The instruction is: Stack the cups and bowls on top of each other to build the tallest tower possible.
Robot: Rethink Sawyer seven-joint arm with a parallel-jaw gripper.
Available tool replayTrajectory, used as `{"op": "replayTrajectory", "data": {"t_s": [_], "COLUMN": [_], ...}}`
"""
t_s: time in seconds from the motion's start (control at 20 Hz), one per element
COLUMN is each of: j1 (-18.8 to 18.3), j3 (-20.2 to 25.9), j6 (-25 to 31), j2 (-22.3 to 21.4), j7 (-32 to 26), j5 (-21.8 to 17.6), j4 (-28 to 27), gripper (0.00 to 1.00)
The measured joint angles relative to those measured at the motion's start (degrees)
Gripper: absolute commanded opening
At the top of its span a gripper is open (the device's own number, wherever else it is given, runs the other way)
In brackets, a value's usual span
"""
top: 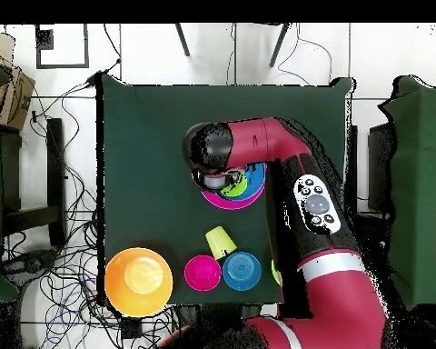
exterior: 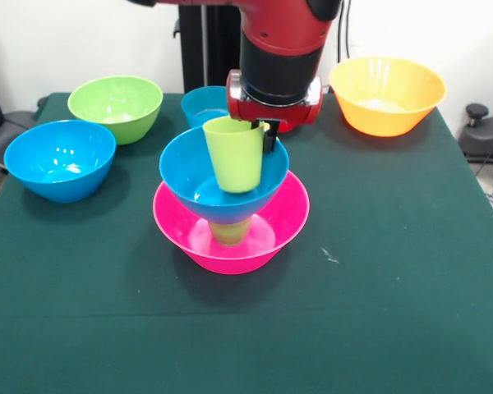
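Note:
The tower stands mid-table: a wide pink bowl [exterior: 230,238] holds a green cup [exterior: 231,232], and a blue bowl [exterior: 189,172] rests on that cup. My gripper [exterior: 261,135] is shut on the rim of a second lime green cup [exterior: 234,156], which hangs upright and slightly tilted inside the blue bowl. I cannot tell whether its base touches the bowl. In the overhead view the arm covers most of the tower; only the pink bowl's rim [top: 223,202] and a bit of blue and green show.
Loose bowls in the front view: a green one [exterior: 115,107], a blue one [exterior: 59,158], a small blue one [exterior: 199,105] and a large orange one [exterior: 386,94]. The overhead view shows a yellow-green cup [top: 220,242] and a small pink-red bowl [top: 203,273].

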Motion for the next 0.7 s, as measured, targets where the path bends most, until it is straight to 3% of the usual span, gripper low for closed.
{"op": "replayTrajectory", "data": {"t_s": [0.7], "j1": [0.15], "j3": [0.06], "j6": [-0.44], "j2": [1.35], "j7": [0.00], "j5": [-0.27], "j4": [-0.62], "gripper": [0.00]}}
